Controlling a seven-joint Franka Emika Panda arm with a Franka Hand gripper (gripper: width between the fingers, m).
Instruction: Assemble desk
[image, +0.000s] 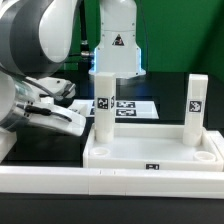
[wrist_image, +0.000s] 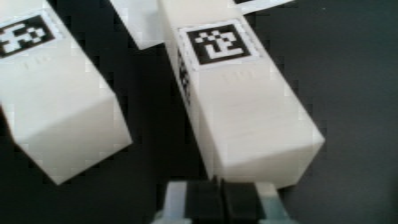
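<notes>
Tabletop (image: 150, 152) lies rim-up. Left upright leg (image: 102, 108) and right upright leg (image: 195, 105) stand at its far corners, seemingly seated. My gripper (wrist_image: 222, 200) is clenched, empty, just short of the near loose leg (wrist_image: 240, 110); the other loose leg (wrist_image: 54, 100) lies beside it. Roughly half remains.

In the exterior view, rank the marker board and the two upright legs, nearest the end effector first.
1. Nearer leg, exterior view's left.
2. Marker board, just behind it.
3. Farther leg, exterior view's right.

Exterior view low, near, facing tabletop (image: 150, 146); wrist view close above legs (wrist_image: 240, 110)
</notes>
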